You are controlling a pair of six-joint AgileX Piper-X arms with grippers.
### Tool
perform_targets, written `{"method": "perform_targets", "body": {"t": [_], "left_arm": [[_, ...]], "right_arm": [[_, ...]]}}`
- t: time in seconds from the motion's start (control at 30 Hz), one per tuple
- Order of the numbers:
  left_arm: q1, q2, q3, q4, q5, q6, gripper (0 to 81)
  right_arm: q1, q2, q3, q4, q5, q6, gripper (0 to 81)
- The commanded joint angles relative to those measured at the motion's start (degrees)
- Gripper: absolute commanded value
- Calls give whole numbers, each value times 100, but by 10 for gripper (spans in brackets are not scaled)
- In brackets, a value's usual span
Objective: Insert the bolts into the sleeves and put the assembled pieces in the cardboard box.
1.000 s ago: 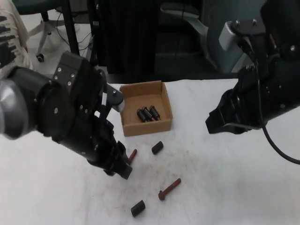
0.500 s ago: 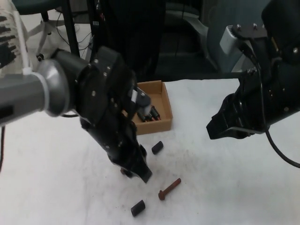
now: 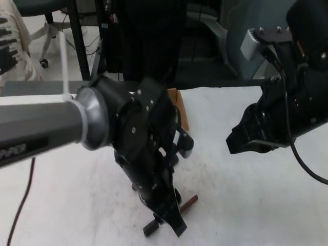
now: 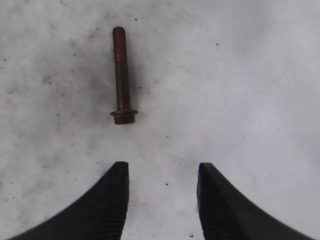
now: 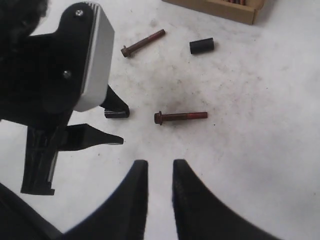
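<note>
Left wrist view: the left gripper (image 4: 162,200) hangs over the white bench (image 4: 250,75) with its fingers wide apart and holds nothing. A brown bolt (image 4: 122,75) lies flat just beyond the fingertips and does not touch them. In the right wrist view the right gripper (image 5: 160,200) is empty, with only a narrow gap between its fingers. A second bolt (image 5: 142,43) and a black sleeve (image 5: 201,46) lie near the cardboard box (image 5: 220,7). Another sleeve (image 5: 117,113) lies close to the left fingers.
</note>
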Motion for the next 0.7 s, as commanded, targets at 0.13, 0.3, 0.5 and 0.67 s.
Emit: {"method": "perform_targets", "body": {"t": [0.13,0.3,0.5,0.67], "left_arm": [[-21,-15,-92,-60,-53,-74,409],[-74,-15,-97,-392,-53,89,409],[-87,209,-336,-519,-53,86,409],[-87,604,-597,-290,-53,111,409]], "right_arm": [[-4,-67,5,180,-50,0,173],[-4,-67,5,180,-50,0,173],[-4,-67,5,190,-50,0,173],[-4,-67,5,305,-50,0,173]]}}
